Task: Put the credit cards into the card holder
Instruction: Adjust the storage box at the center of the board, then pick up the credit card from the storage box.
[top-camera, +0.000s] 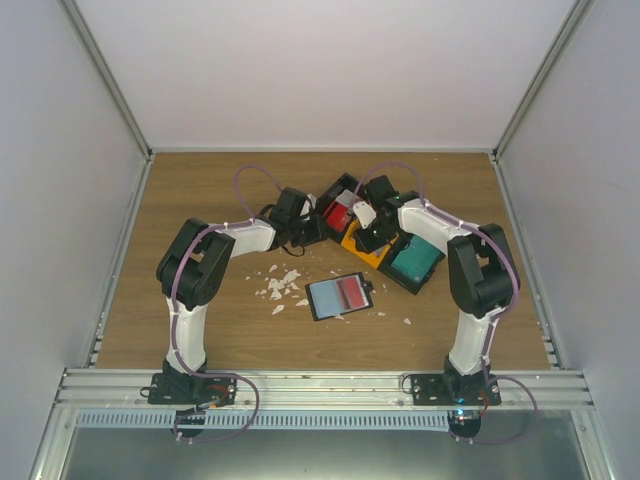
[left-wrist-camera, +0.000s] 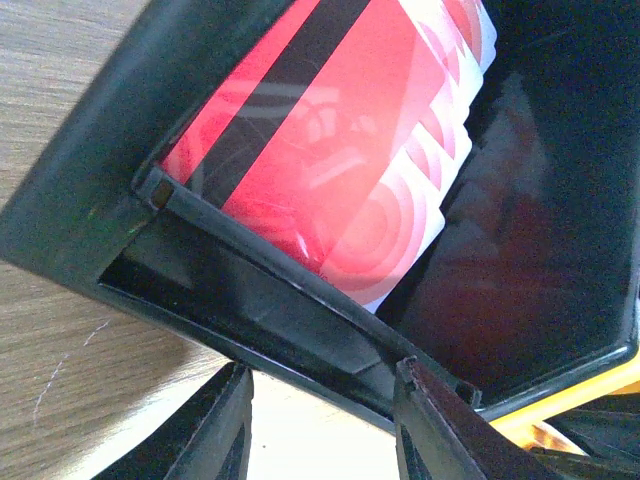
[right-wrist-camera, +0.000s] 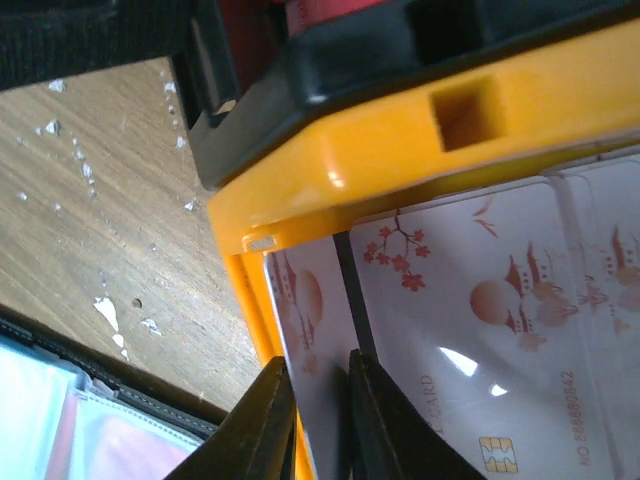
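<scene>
The card holder (top-camera: 340, 295) lies open on the table with a red card in its clear slot; its edge shows in the right wrist view (right-wrist-camera: 100, 365). Red-and-white credit cards (left-wrist-camera: 340, 150) lie in a black bin (left-wrist-camera: 90, 200). My left gripper (left-wrist-camera: 325, 400) stands open, its fingertips against that bin's outer wall. Whitish credit cards (right-wrist-camera: 480, 300) lie in a yellow bin (right-wrist-camera: 380, 150). My right gripper (right-wrist-camera: 318, 365) is closing on one whitish card (right-wrist-camera: 310, 300) standing on edge at the bin's wall. Teal cards (top-camera: 413, 258) fill another black bin.
The three bins sit clustered at the table's middle back, with both grippers (top-camera: 312, 228) (top-camera: 365, 222) among them. White crumbs (top-camera: 280, 285) are scattered left of the card holder. Grey walls enclose the table on three sides.
</scene>
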